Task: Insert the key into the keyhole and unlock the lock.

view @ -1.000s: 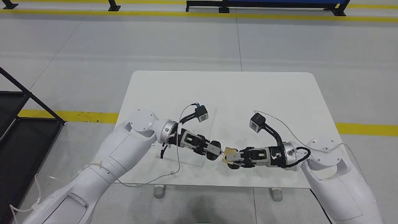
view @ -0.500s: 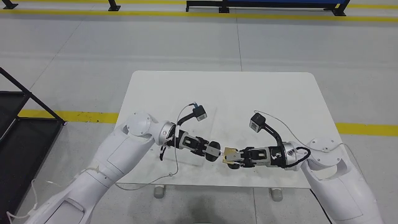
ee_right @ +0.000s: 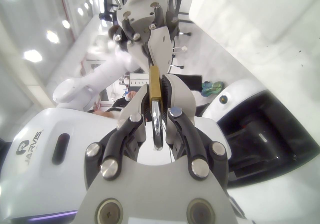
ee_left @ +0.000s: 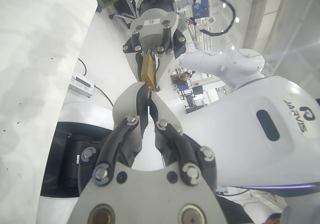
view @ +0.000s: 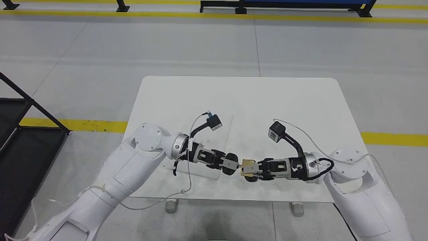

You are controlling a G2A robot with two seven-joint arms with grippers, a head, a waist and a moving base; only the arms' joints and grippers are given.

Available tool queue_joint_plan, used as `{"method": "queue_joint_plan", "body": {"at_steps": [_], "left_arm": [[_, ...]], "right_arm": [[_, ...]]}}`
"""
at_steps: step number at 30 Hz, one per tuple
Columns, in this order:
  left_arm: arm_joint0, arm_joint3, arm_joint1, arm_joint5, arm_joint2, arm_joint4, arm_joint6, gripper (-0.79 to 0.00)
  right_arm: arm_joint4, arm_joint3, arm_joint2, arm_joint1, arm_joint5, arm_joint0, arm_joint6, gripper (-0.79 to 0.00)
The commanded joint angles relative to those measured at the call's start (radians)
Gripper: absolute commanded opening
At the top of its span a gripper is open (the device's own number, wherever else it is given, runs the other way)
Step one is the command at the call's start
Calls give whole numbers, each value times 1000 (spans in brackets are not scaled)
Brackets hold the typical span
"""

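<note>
Low in the centre of the left wrist view, the left gripper (ee_left: 149,99) pinches the one key (ee_left: 149,109) in a narrow grip, its blade in the end face of the one brass lock (ee_left: 147,67) just above, which the right gripper (ee_left: 148,82) clamps by its sides. Pick-up and alignment look done; I judge insertion well along, its depth hidden, with seating the key and the turn left. Two grippers, over one table (view: 267,100).

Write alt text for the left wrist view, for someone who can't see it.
The left tool, shut on a key, holds it in the end of a brass padlock gripped by the right tool facing it. How far the key is in cannot be seen.
</note>
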Motion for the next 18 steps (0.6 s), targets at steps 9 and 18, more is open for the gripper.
{"method": "queue_joint_plan", "body": {"at_steps": [9, 18], "left_arm": [[29, -32, 7, -24, -19, 41, 31, -785], [31, -34, 8, -20, -22, 68, 50, -785]], "right_arm": [[0, 0, 0, 0, 0, 0, 0, -785], [0, 0, 0, 0, 0, 0, 0, -785]]}}
